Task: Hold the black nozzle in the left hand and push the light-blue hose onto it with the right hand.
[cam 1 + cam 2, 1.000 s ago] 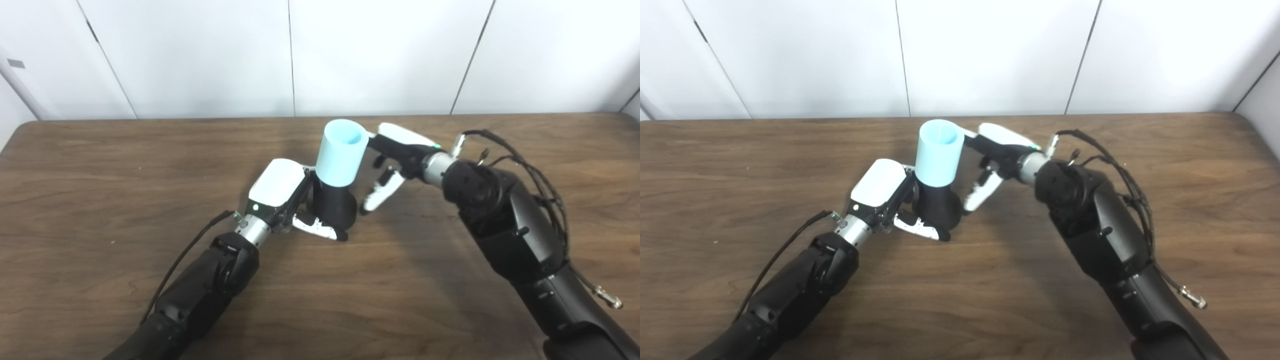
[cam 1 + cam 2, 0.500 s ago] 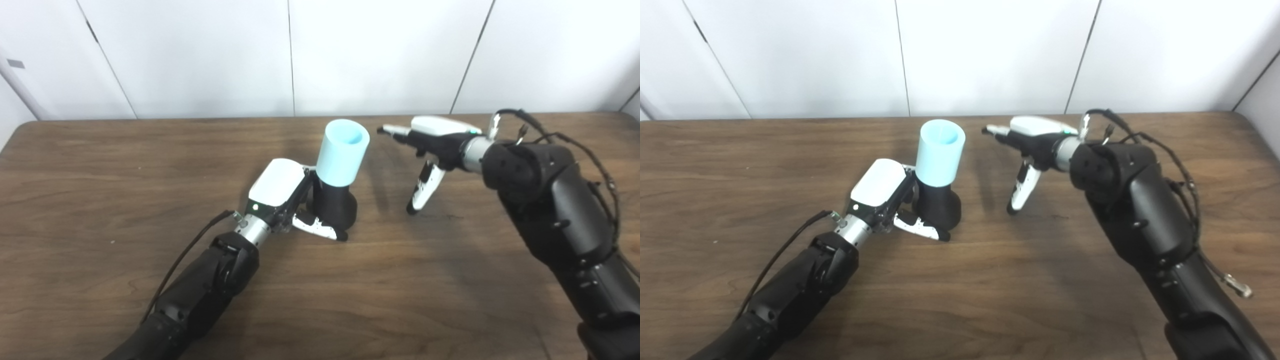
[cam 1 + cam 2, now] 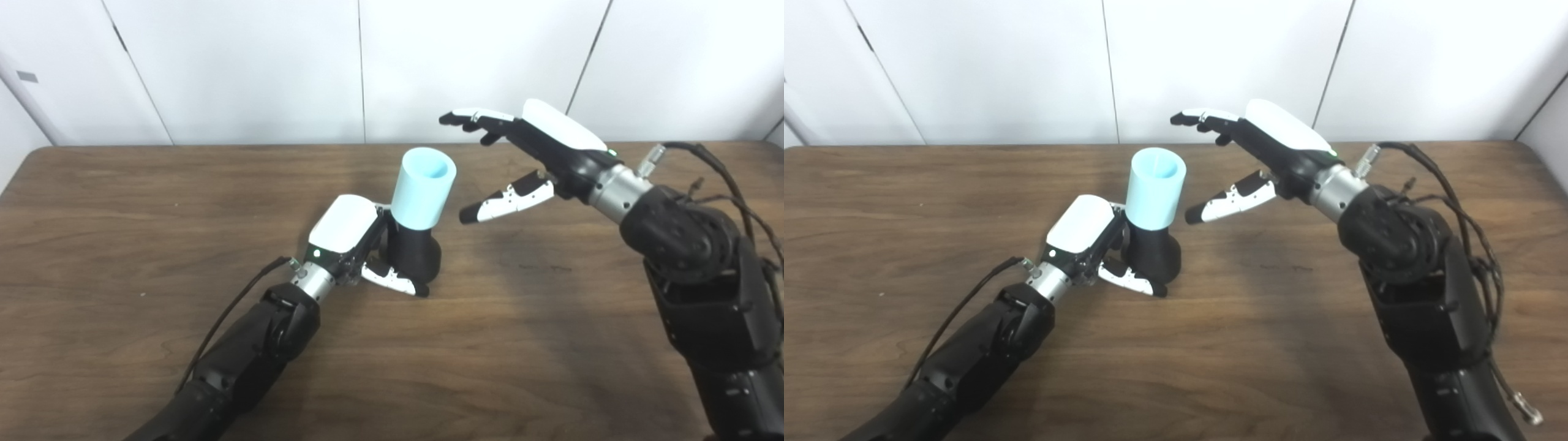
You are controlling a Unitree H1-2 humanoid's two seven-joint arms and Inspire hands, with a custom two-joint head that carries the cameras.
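The black nozzle (image 3: 415, 257) stands on the table near its middle, a little tilted. My left hand (image 3: 355, 242) is shut on it from the left, thumb across its base. The light-blue hose (image 3: 421, 188) sits pushed over the nozzle's top, its open end facing up and to the right. My right hand (image 3: 525, 153) hangs raised to the right of the hose, clear of it, open with fingers stretched towards the hose's rim and thumb (image 3: 1230, 201) below.
The brown wooden table (image 3: 122, 202) runs to a white panelled wall at the back. Loose cables (image 3: 723, 177) trail from the right forearm. The left arm's cable (image 3: 233, 309) runs alongside the forearm.
My right hand let go of the hose, drew off to the right, then rose and turned, fingers now pointing left above the hose's height. The left hand, nozzle and hose stayed put.
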